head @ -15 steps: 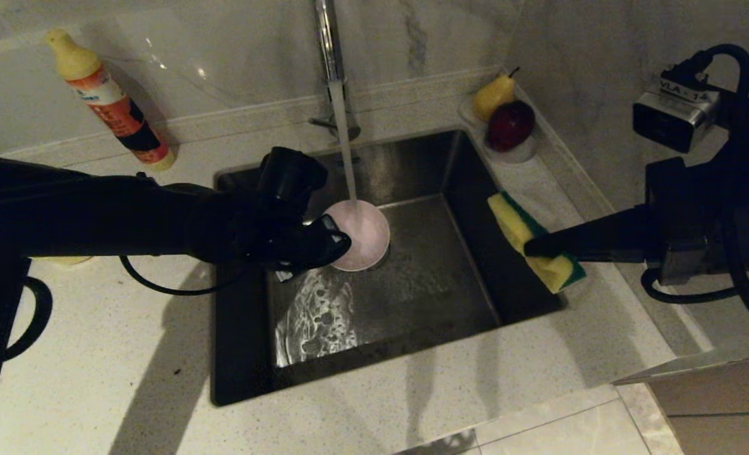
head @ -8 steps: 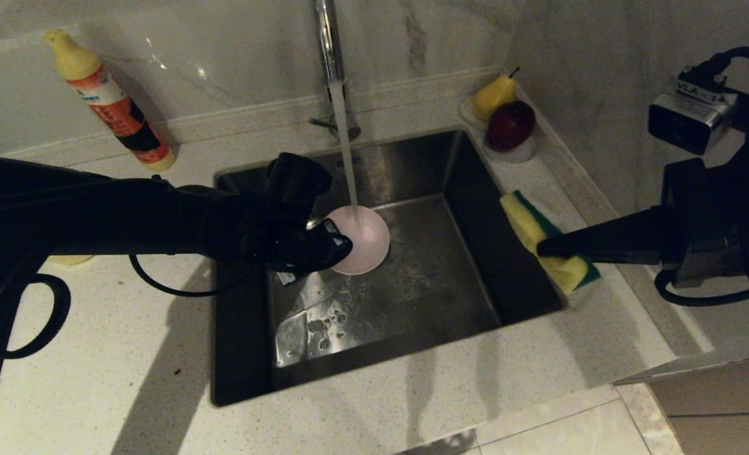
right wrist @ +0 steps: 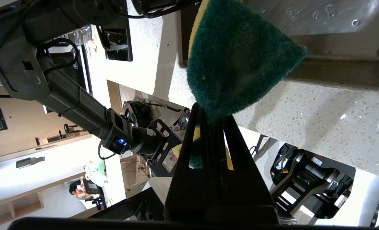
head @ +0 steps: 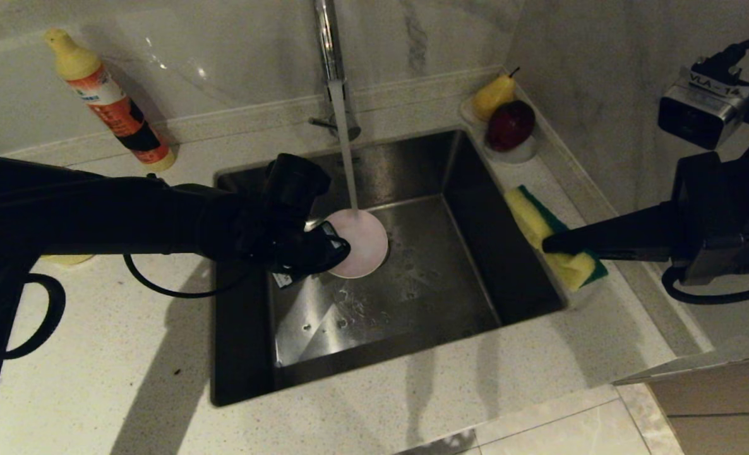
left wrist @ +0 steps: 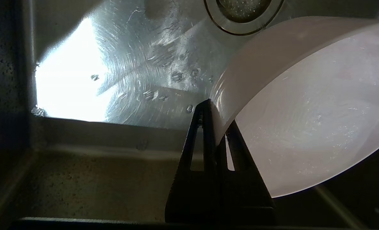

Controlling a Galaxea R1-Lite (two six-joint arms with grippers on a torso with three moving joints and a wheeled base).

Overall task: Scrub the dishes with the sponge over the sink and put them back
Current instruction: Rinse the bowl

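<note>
Left gripper (head: 340, 246) clamped on pink bowl (head: 362, 243) rim, right gripper (head: 546, 245) pinching sponge (head: 554, 243) — seemingly beside sink (head: 412, 297)

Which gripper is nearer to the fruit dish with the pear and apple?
Right. The right gripper holds the sponge over the sink's right rim, just in front of the fruit dish; the left gripper holds the pink bowl mid-sink.

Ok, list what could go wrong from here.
1. The left gripper pinches only the pink bowl's rim, under the running tap water; it could slip into the sink.
2. The right gripper holds the sponge beside the basin, apart from the bowl; scrubbing cannot begin yet.
</note>
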